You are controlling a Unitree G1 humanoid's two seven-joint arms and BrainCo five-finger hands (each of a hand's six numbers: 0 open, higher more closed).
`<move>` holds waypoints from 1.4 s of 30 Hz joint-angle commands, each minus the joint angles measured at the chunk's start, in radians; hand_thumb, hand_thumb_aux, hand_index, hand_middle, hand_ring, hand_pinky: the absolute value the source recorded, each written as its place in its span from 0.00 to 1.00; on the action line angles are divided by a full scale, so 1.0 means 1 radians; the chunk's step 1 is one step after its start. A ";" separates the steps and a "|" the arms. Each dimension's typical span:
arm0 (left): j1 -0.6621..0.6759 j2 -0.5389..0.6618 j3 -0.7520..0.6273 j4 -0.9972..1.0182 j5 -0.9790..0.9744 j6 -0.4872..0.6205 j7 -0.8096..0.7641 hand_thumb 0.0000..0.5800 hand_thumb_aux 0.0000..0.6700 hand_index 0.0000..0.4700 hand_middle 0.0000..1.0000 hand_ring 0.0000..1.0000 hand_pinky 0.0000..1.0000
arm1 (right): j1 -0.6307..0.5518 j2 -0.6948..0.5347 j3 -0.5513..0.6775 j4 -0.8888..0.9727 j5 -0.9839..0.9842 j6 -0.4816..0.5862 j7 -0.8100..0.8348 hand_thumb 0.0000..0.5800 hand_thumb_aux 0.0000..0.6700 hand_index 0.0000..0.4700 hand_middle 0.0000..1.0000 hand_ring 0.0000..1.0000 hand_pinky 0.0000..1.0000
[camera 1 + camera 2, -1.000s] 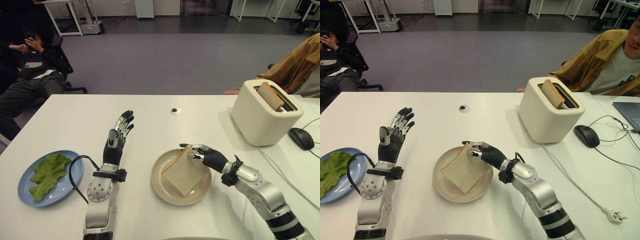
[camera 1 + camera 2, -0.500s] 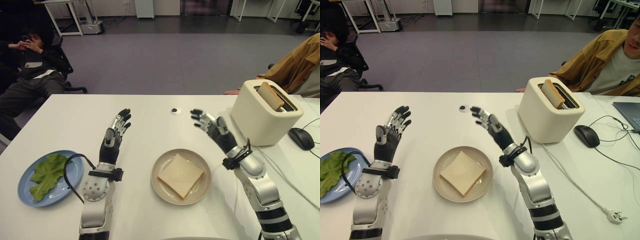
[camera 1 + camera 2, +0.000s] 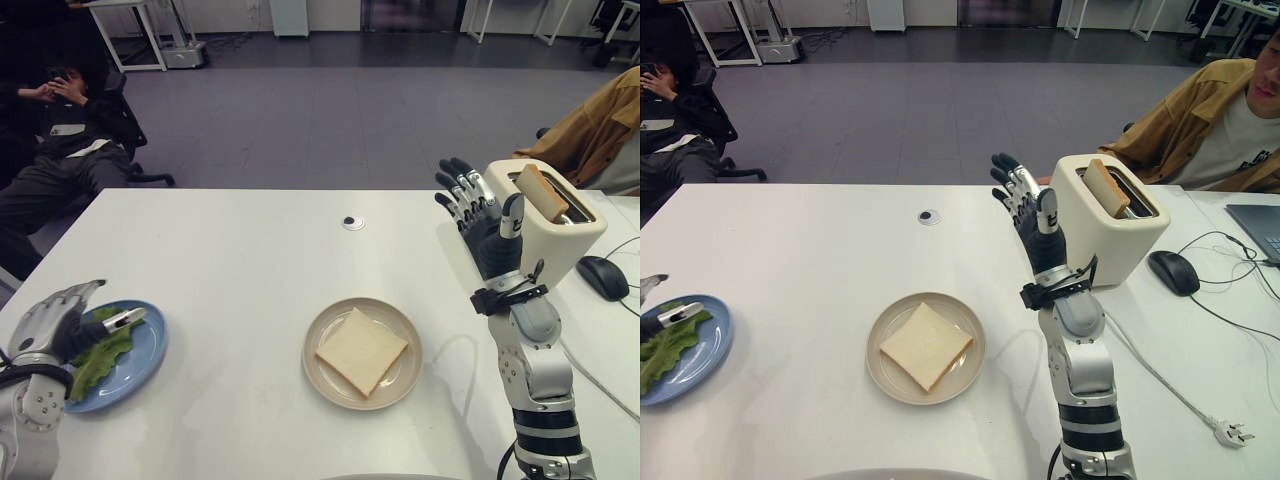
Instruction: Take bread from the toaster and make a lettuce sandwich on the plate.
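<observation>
One slice of bread [image 3: 361,350] lies flat on the beige plate [image 3: 322,326] in the middle of the table. A second slice [image 3: 541,192] stands in the slot of the cream toaster [image 3: 535,245] at the back right. My right hand [image 3: 481,218] is raised upright and open just left of the toaster, palm towards me, holding nothing. A green lettuce leaf [image 3: 96,356] lies on the blue plate [image 3: 143,350] at the near left. My left hand [image 3: 58,326] hovers over that plate's left side, fingers spread and slightly bent, with nothing gripped.
A black computer mouse [image 3: 602,276] and a white power cable [image 3: 1160,375] with its plug [image 3: 1230,432] lie right of the toaster. A small round marker [image 3: 351,222] sits at the table's back middle. A laptop corner [image 3: 1258,225] is at the far right.
My right hand let go of the slice on the beige plate, then rose and swung right to the toaster's side. My left hand dropped and moved left to the lettuce plate.
</observation>
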State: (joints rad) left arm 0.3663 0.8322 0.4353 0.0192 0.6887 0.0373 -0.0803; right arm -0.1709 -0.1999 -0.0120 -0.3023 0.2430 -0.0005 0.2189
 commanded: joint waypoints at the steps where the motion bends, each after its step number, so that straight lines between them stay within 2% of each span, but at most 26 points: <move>1: -0.021 0.064 -0.108 0.140 0.126 0.043 0.056 0.00 0.00 0.00 0.16 0.16 0.16 | 0.026 -0.002 -0.028 -0.030 0.012 0.026 -0.001 0.00 0.00 0.00 0.00 0.00 0.00; 3: -0.041 0.072 -0.158 0.199 0.157 0.061 0.079 0.00 0.00 0.00 0.00 0.00 0.00 | 0.030 0.001 -0.031 -0.037 0.013 0.033 0.002 0.00 0.00 0.00 0.00 0.00 0.00; 10: -0.088 0.083 -0.302 0.279 0.203 0.092 0.084 0.00 0.00 0.00 0.00 0.00 0.00 | 0.037 0.004 -0.041 -0.052 0.019 0.052 0.012 0.00 0.00 0.00 0.00 0.00 0.00; 11: -0.091 0.085 -0.314 0.281 0.200 0.095 0.083 0.47 0.27 0.27 0.00 0.00 0.00 | 0.037 0.004 -0.041 -0.053 0.020 0.053 0.012 0.00 0.00 0.00 0.00 0.00 0.00; 12: -0.096 0.088 -0.324 0.284 0.199 0.097 0.086 0.86 0.62 0.62 0.00 0.00 0.00 | 0.037 0.004 -0.042 -0.054 0.020 0.053 0.013 0.00 0.00 0.00 0.00 0.00 0.00; 13: -0.100 0.091 -0.331 0.282 0.195 0.096 0.091 1.00 0.98 0.98 0.00 0.00 0.00 | 0.037 0.003 -0.043 -0.053 0.021 0.052 0.014 0.00 0.00 0.00 0.00 0.00 0.00; 30: -0.116 0.128 -0.297 0.122 0.157 0.085 0.143 1.00 1.00 1.00 0.00 0.00 0.00 | 0.029 0.014 -0.029 -0.035 0.004 0.041 0.017 0.00 0.00 0.00 0.00 0.00 0.00; 37: -0.102 0.116 -0.240 -0.129 0.146 0.092 0.085 1.00 1.00 1.00 0.00 0.00 0.00 | 0.025 0.015 -0.032 -0.027 0.001 0.036 0.014 0.00 0.00 0.00 0.00 0.00 0.00; 42: -0.143 0.049 -0.308 -0.335 0.147 0.075 0.015 1.00 1.00 1.00 0.00 0.00 0.00 | 0.013 0.017 -0.033 -0.013 0.000 0.031 0.014 0.00 0.00 0.00 0.00 0.00 0.00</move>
State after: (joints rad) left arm 0.2522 0.9143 0.1750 -0.2416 0.8407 0.1270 -0.0285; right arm -0.1400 -0.1858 -0.0435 -0.3248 0.2538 0.0323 0.2330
